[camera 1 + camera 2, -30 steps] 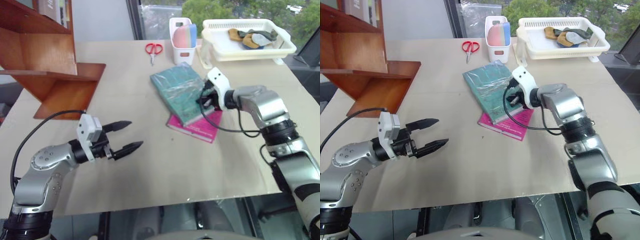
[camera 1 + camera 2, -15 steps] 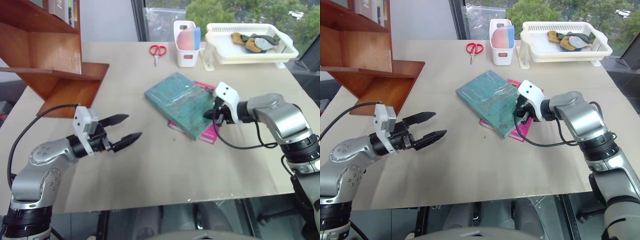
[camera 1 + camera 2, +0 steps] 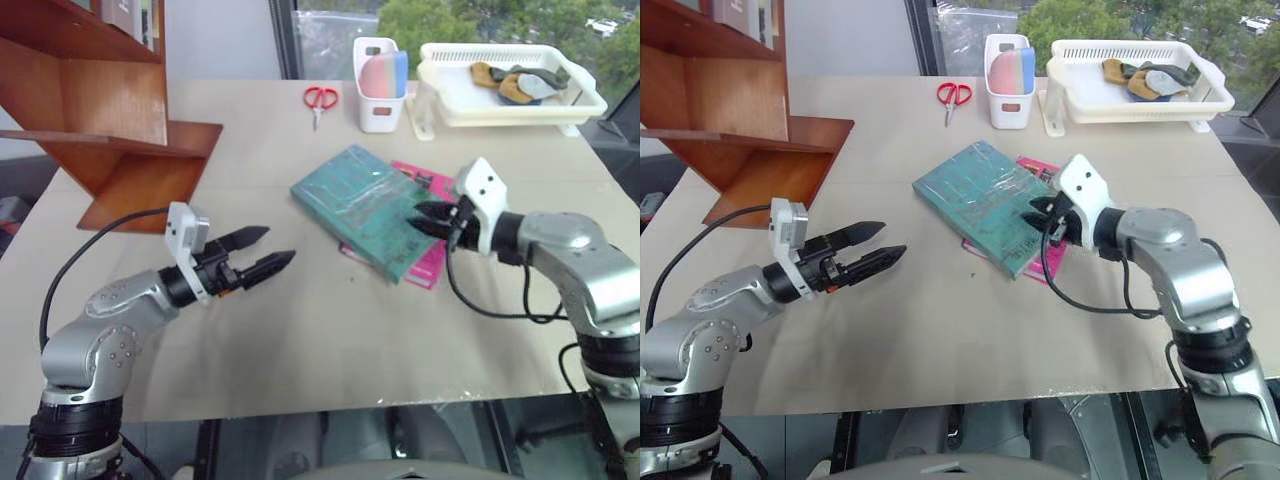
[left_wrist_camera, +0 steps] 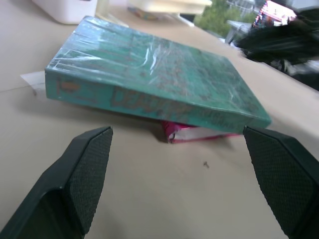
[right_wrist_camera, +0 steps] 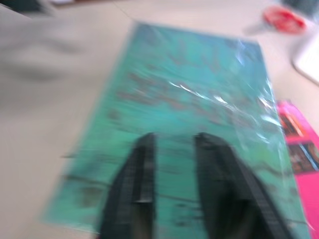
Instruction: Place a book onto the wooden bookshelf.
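Book point(image 3: 368, 205) overhanging pink book point(image 3: 428, 262)

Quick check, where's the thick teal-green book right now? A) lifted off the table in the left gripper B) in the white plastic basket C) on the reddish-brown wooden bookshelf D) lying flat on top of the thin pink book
D: the thick teal-green book lies flat on the thin pink book, whose edge shows beneath it.
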Controlling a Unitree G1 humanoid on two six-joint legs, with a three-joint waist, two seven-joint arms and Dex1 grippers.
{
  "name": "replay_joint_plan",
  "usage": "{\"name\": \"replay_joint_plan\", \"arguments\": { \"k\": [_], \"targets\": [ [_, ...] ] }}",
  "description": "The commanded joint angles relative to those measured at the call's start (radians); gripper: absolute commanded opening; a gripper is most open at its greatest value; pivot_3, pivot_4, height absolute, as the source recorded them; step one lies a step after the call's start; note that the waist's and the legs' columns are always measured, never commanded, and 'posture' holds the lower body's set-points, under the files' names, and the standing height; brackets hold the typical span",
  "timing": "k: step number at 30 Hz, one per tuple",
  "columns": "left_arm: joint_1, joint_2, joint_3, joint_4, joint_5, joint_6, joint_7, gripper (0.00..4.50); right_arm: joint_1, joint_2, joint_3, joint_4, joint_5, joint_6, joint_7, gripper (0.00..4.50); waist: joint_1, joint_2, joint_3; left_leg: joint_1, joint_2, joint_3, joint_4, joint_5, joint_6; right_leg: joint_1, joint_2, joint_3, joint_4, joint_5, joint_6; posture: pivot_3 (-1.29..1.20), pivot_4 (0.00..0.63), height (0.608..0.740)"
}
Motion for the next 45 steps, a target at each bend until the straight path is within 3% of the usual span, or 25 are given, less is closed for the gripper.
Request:
{"name": "replay_joint_plan", "arguments": {
  "k": [1,2,5,11,15,20,37,41,45],
  "targets": [
    [-0.042,-0.036,-0.003,-0.006,-0.042,0.031,0.041,4.50,0.110,-0.054,-0.068,-0.188,0.058,0.013,0.006,3.31,-0.002,0.000,0.000,0.000,0.000,0.000,0.000,0.000,0.000,0.000,0.000,0.000,0.000,0.000,0.000,0.00,0.150,0.740],
    [-0.061,-0.053,-0.008,0.007,-0.057,0.054,0.059,4.50,0.152,-0.068,-0.090,-0.228,0.061,0.004,-0.001,3.39,-0.004,0.000,0.000,0.000,0.000,0.000,0.000,0.000,0.000,0.000,0.000,0.000,0.000,0.000,0.000,0.00,0.150,0.740],
    [-0.103,-0.096,-0.015,0.058,-0.097,0.146,0.130,4.50,0.258,-0.073,-0.149,-0.292,0.034,-0.094,-0.030,4.47,-0.001,0.000,0.000,0.000,-0.001,-0.002,0.001,0.000,0.000,0.001,0.000,-0.001,0.000,0.000,0.000,0.00,0.150,0.740],
    [-0.180,-0.226,0.032,0.174,-0.242,0.371,0.352,4.50,0.417,-0.063,-0.221,-0.334,0.025,-0.233,-0.042,4.47,-0.005,-0.001,0.000,0.001,-0.001,-0.002,0.002,0.000,0.000,0.002,0.000,-0.001,0.001,0.000,0.001,0.00,0.150,0.740],
    [-0.264,-0.349,0.087,0.280,-0.304,0.396,0.486,4.50,0.458,-0.042,-0.244,-0.352,0.084,-0.208,-0.068,4.47,0.000,-0.002,0.000,0.001,-0.001,-0.004,0.004,0.000,0.000,0.002,0.000,-0.002,0.003,0.000,0.001,0.00,0.150,0.740],
    [-0.338,-0.430,0.105,0.386,-0.299,0.386,0.542,4.50,0.472,-0.020,-0.246,-0.364,0.097,-0.211,-0.120,4.47,0.000,-0.002,0.000,0.001,-0.002,-0.005,0.005,0.000,0.000,0.003,0.001,-0.002,0.003,0.000,0.001,0.00,0.150,0.740],
    [-0.475,-0.532,0.159,0.748,-0.291,0.384,0.528,4.50,0.586,-0.046,-0.333,-0.428,0.117,-0.221,-0.187,4.47,0.005,-0.001,-0.001,0.001,-0.004,-0.009,0.008,0.000,0.000,0.007,0.001,-0.005,0.003,0.000,0.001,0.00,0.150,0.740],
    [-0.488,-0.539,0.189,0.776,-0.330,0.456,0.538,3.42,0.589,-0.054,-0.342,-0.434,0.123,-0.216,-0.199,4.50,0.004,-0.001,-0.001,0.001,-0.004,-0.009,0.008,0.000,0.000,0.007,0.001,-0.005,0.003,0.000,0.001,0.00,0.150,0.740],
    [-0.499,-0.548,0.220,0.795,-0.351,0.498,0.556,1.66,0.572,-0.060,-0.332,-0.433,0.130,-0.207,-0.212,4.50,0.003,-0.001,-0.001,0.001,-0.004,-0.009,0.008,0.000,0.000,0.007,0.001,-0.005,0.003,0.000,0.001,0.00,0.150,0.740]
  ]
}}
